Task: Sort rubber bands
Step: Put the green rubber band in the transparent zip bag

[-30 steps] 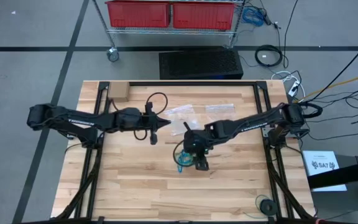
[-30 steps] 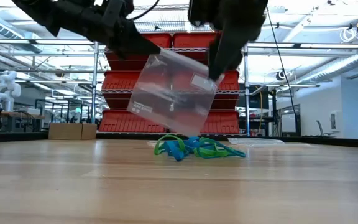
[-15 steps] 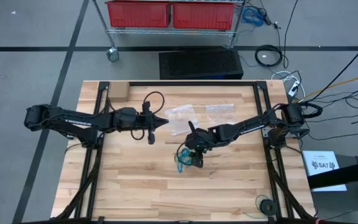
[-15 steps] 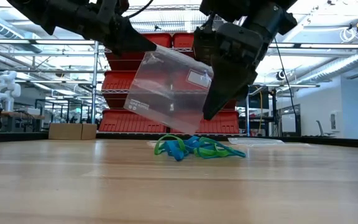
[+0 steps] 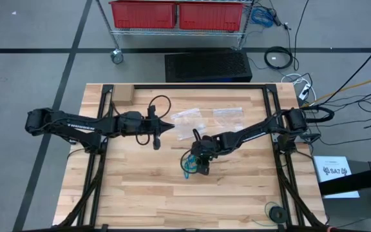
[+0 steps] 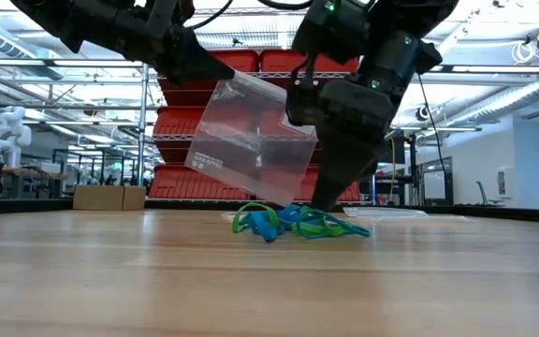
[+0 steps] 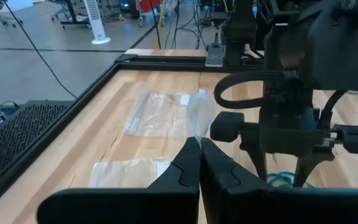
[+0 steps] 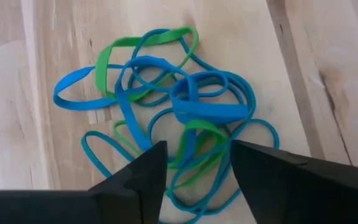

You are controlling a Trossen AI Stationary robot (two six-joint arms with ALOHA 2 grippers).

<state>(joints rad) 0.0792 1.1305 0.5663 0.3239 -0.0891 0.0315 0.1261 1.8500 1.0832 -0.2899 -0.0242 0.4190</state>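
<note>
A tangled heap of green and blue rubber bands (image 8: 166,118) is seen on the bench (image 5: 140,193), just below the right gripper (image 8: 194,165), whose fingers are parted and empty. A clear bag (image 6: 251,140) is pinched between the left gripper's (image 7: 199,144) closed fingers.

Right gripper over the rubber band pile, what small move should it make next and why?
Probably ease the right gripper straight down and close on one strand. Its jaws stand open directly over the tangled rubber bands on the table, with a blue loop between them in the right wrist view. The left gripper holds a clear bag aloft beside it, apparently waiting to receive a band.
</note>
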